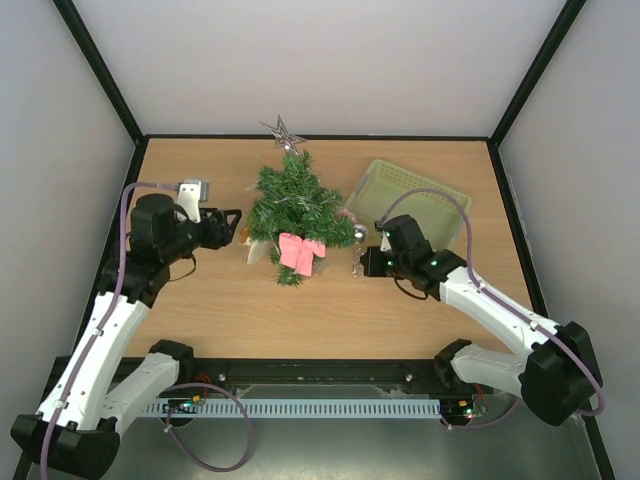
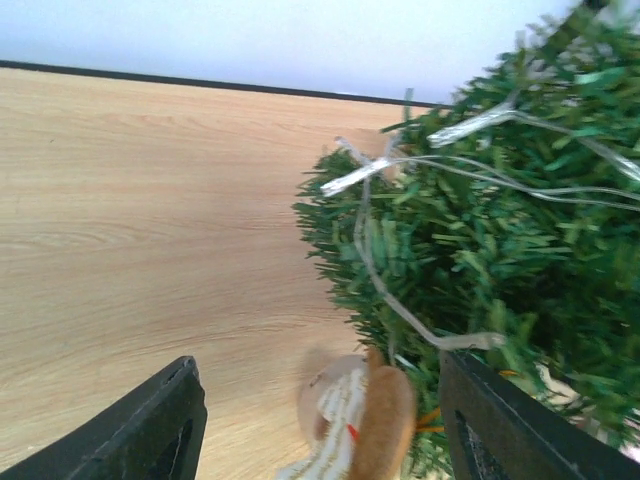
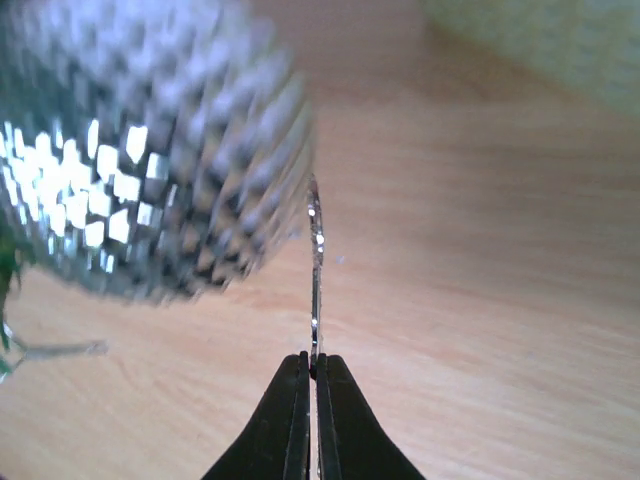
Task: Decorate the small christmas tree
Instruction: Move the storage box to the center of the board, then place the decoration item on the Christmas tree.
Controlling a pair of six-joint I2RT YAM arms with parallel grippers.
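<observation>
Tree [image 1: 292, 205] at centre of the top view, mid-worktop [image 1: 200, 300]. Its long axis runs up the frame, star [image 1: 283, 131] tip toward the upper edge and bow [image 1: 300, 252] end lower; we cannot tell whether it is upright or lying. We judge it light, bristly, springy and easily tipped: grip the stem, not the needles. Left pincer [image 1: 236, 224] stands wide either side of a small ornament [image 2: 360, 420] at the tree's left flank. Right pincer [image 3: 312, 365] is closed on the thin wire [image 3: 315, 260] of a mirror ball [image 3: 140, 150].

The left arm [image 1: 105, 330] reaches forward, its jaws wide apart. The right arm [image 1: 490, 305] angles inward, jaws pinched on a thin silver hook [image 3: 315, 255].
</observation>
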